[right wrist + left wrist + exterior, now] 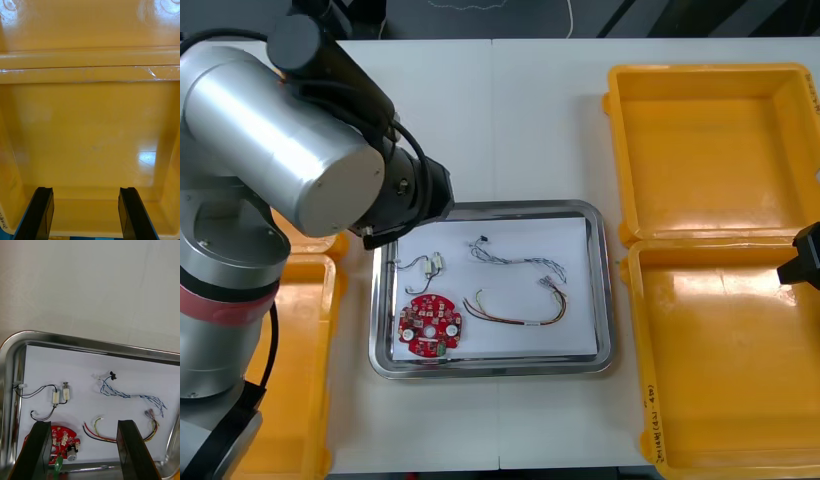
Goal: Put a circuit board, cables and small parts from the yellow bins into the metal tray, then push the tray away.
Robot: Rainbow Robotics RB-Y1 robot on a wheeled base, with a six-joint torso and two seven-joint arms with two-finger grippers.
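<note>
The left gripper (84, 423) is held wide open and empty at the far left corner of the metal tray (490, 368). A round red circuit board (431, 325) is seen in its near left corner, cables (129, 396) beside it. The right gripper (86, 189) is held wide open over a yellow bin (720, 400).

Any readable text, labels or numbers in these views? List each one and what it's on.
Dark handwritten marking on the left rim of the near right yellow bin: too small to read.
Red circuit board in the metal tray: any print is too small to read.
No other text, labels or numbers can be made out.
</note>
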